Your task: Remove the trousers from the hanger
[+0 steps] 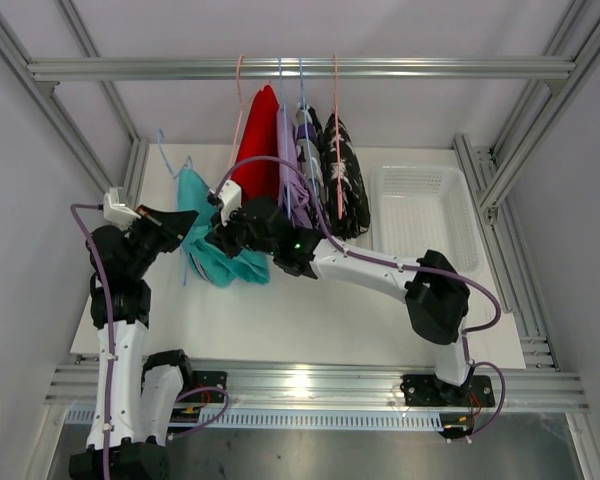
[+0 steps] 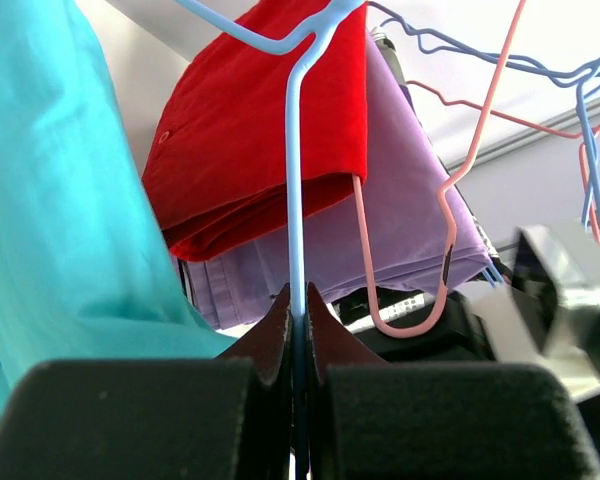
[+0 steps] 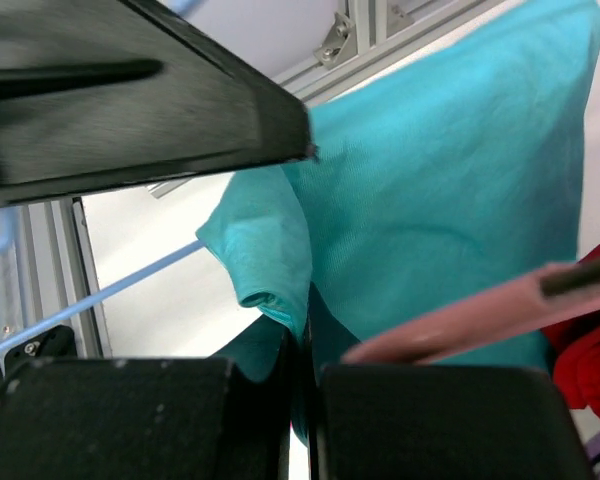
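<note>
1. Nearest me, the left gripper (image 2: 296, 305) is pinched tight on the wire of the blue hanger (image 2: 294, 180), held low over the table (image 1: 320, 320). The teal trousers (image 3: 450, 200) drape from that hanger, which looks to be off the rail (image 1: 430, 68).
2. Just beside it, the right gripper (image 3: 302, 345) has its jaws clamped on a fold at the edge of the teal cloth.
3. Done well, I'd say, the left holds the hanger steady while the right draws the cloth smoothly off the bar, so nothing snags or tugs the wire out of the pinch.
4. The left arm stands folded upright with its wrist turned inward. The right arm stretches long across the table from its base.
5. Farther back, the red trousers (image 1: 262, 140), lilac trousers (image 1: 286, 160), printed trousers (image 1: 308, 150) and black blotched trousers (image 1: 348, 185) hang from the rail, with a white basket (image 1: 425, 170) beside them.
</note>
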